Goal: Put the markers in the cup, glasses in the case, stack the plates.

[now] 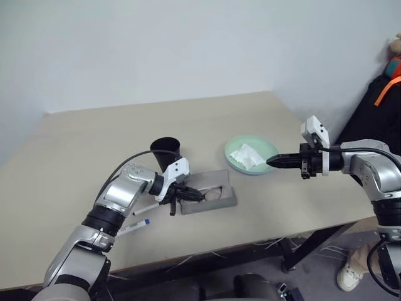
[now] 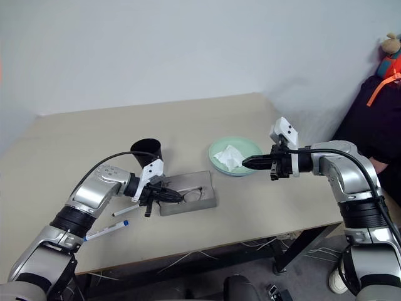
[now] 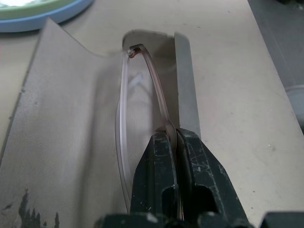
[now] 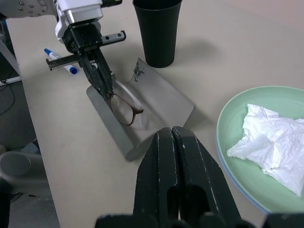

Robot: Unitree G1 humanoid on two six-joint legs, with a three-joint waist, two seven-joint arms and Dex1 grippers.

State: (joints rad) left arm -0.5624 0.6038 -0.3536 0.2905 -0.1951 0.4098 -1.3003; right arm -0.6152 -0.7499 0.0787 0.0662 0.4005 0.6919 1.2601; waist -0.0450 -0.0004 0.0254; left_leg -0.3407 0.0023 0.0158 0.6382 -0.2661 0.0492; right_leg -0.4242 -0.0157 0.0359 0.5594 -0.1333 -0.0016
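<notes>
The left gripper (image 1: 188,195) is lowering the clamped glasses (image 4: 124,108) into the open case (image 4: 156,107); the right gripper (image 1: 276,161) is hovering shut, empty; markers (image 2: 105,230) are lying uncupped, plates (image 4: 237,142) already stacked.

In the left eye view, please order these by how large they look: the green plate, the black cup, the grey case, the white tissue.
1. Grey case, the longest.
2. Green plate, nearly as wide; it lies farther away, so this order is unsure.
3. Black cup.
4. White tissue, lying on the plate.
</notes>
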